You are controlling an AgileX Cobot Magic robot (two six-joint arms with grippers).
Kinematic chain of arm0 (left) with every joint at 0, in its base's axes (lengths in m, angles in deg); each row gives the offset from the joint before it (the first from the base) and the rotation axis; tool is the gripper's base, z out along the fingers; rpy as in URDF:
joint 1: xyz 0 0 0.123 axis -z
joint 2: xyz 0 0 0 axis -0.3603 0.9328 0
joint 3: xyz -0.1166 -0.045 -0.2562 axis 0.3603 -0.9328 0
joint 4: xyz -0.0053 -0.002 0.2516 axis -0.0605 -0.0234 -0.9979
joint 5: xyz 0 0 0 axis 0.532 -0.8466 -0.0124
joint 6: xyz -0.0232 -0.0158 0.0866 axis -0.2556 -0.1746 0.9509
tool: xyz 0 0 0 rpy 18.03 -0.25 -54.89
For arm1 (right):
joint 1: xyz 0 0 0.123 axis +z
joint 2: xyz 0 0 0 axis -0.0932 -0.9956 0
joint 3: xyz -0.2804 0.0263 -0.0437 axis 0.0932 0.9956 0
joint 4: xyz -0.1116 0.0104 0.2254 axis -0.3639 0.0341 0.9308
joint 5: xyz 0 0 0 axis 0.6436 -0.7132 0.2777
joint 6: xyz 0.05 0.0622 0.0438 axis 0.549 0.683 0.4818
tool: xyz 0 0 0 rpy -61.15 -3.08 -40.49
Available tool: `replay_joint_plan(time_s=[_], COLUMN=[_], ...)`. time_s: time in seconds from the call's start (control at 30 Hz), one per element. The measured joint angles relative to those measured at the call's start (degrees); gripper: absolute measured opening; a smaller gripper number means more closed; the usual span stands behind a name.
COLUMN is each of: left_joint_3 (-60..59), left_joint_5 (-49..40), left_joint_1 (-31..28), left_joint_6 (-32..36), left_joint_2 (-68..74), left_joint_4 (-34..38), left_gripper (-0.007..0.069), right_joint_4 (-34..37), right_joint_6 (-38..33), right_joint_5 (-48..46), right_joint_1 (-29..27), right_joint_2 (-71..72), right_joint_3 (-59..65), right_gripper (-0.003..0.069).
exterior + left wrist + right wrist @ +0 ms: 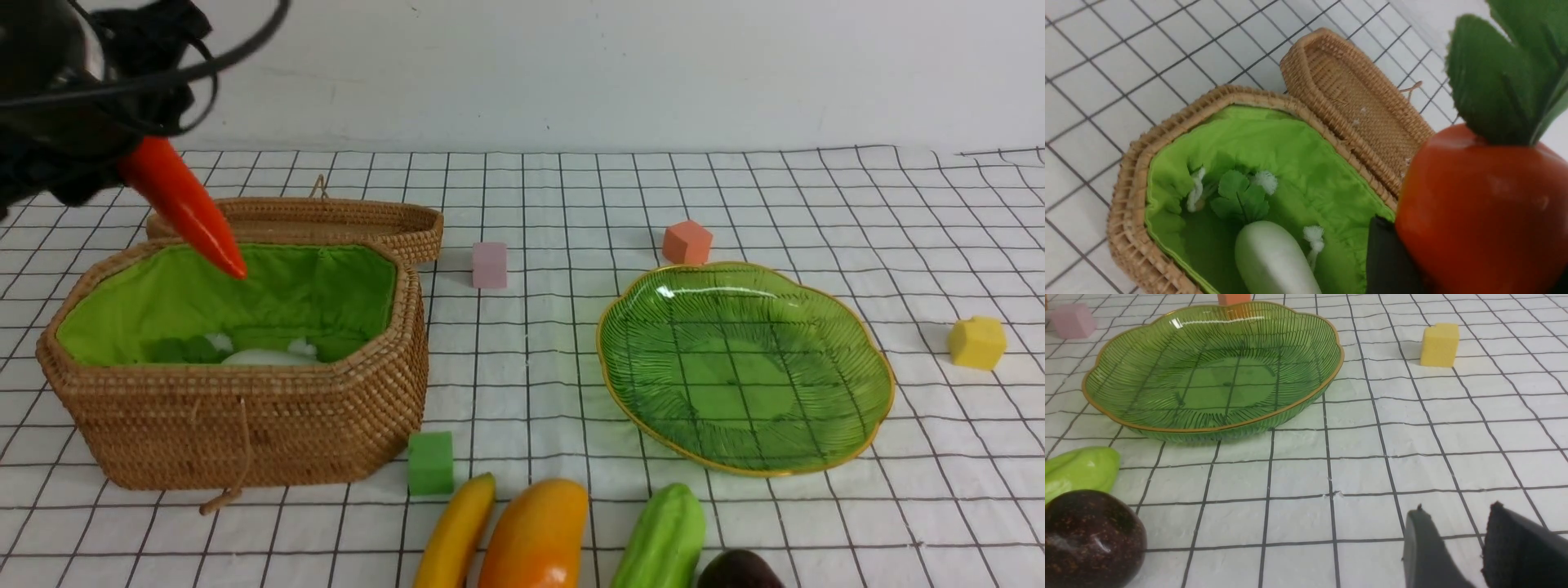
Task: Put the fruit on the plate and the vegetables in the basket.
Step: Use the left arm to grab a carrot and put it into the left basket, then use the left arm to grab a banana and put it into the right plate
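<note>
The left gripper's fingers (1392,261) are grasping the orange-red carrot (184,204), which is hanging tilted above the rattan basket (245,425), its tip pointing down toward the green lining. Inside the basket, the white radish (1276,259) is lying with its leaves. The basket is standing near the surface's left edge, and its shallow woven lid (326,220) is resting just behind it.

Over on the right half of the surface (539,392), the green glass plate (747,367) is sitting bare. A salmon foam cube (687,242) is resting just behind it, a yellow one (977,343) is sitting toward the right edge, and a pink one (490,265) is lying between lid and plate. A green foam cube (431,464) is standing just beside the basket's near right corner.

Along the near edge, the banana (457,531), the mango (536,535), the ridged light-green gourd (663,539) and the dark round fruit (739,570) are lying in a row. The right gripper's fingers (1431,551) are standing apart, released, holding nothing.
</note>
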Motion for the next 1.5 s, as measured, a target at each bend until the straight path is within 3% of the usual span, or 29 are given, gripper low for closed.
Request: replay_joint_plan(time_s=[0.07, 0.2, 0.33, 0.5, 0.63, 0.77, 0.93, 0.97, 1.07, 1.1, 1.23, 1.5], left_joint_3=[0.0, -0.06, 0.37, 3.6, 4.26, -2.42, -17.37, -20.23, -22.62, -23.21, -23.21, -23.21], left_joint_5=[0.46, 1.89, 2.4, -3.62, -14.61, -17.84, -10.68, -7.61, -4.62, -3.16, -1.05, 3.22], left_joint_1=[0.0, 0.0, 0.0, 0.0, -0.05, 2.65, 14.15, 18.05, 22.22, 24.33, 25.82, 25.82], left_joint_6=[-1.06, -1.85, 2.69, 24.58, 51.25, 62.94, 60.43, 58.29, 54.04, 49.34, 39.72, 36.88], left_joint_2=[1.82, 4.14, 3.34, -0.12, -3.64, -6.35, -7.85, -7.14, -5.39, -3.58, 2.33, 10.19], left_joint_4=[0.05, 0.3, 0.16, 10.06, 28.4, 43.82, 46.38, 45.04, 41.52, 37.8, 28.25, 26.44], left_gripper=[0.037, 0.0469, 0.0571, 0.0578, 0.0542, 0.0521, 0.0519, 0.052, 0.0531, 0.0545, 0.0582, 0.057], right_joint_4=[0.0, 0.0, 0.0, 0.0, 0.0, 0.0, 0.0, 0.0, 0.0, 0.0, 0.0, 0.0], right_joint_6=[0.0, 0.0, 0.0, 0.0, 0.0, 0.0, 0.0, 0.0, 0.0, 0.0, 0.0, 0.0], right_joint_5=[0.0, 0.0, 0.0, 0.0, 0.0, 0.0, 0.0, 0.0, 0.0, 0.0, 0.0, 0.0], right_joint_1=[0.0, 0.0, 0.0, 0.0, 0.0, 0.0, 0.0, 0.0, 0.0, 0.0, 0.0, 0.0], right_joint_2=[0.0, 0.0, 0.0, 0.0, 0.0, 0.0, 0.0, 0.0, 0.0, 0.0, 0.0, 0.0], right_joint_3=[0.0, 0.0, 0.0, 0.0, 0.0, 0.0, 0.0, 0.0, 0.0, 0.0, 0.0, 0.0], right_gripper=[0.0244, 0.0244, 0.0244, 0.0244, 0.0244, 0.0244, 0.0244, 0.0244, 0.0244, 0.0244, 0.0244, 0.0244])
